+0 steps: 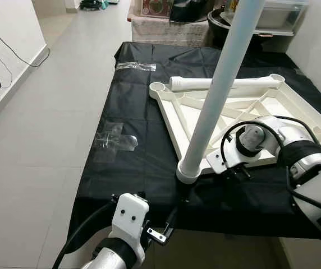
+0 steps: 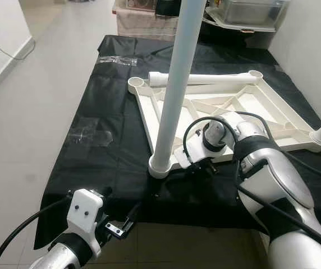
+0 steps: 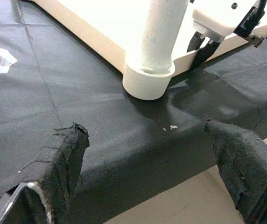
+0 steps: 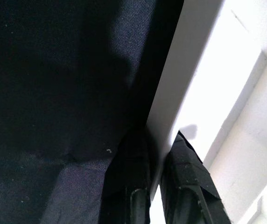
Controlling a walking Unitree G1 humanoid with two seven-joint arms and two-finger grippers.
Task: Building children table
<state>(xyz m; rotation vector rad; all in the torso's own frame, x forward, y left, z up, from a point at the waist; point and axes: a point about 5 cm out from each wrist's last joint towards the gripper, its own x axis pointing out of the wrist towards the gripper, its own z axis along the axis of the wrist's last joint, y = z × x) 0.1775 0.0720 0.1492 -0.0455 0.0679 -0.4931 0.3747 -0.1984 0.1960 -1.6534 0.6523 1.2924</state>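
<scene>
one right tool [image 4: 156, 179] on tabletop rim [image 4: 171, 112]

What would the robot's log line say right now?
right gripper: pinching tabletop rim | left gripper: open, off black cloth edge | leg: upright in corner socket

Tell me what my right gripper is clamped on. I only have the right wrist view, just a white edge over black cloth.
Observer: The right gripper pinches the near rim of the upside-down white tabletop.
Operator: Any leg near it?
Observer: Yes, an upright leg stands in the corner socket just to its left.
Operator: And the left gripper?
Observer: The left gripper is open, at the near edge of the black cloth, facing that leg's base.
</scene>
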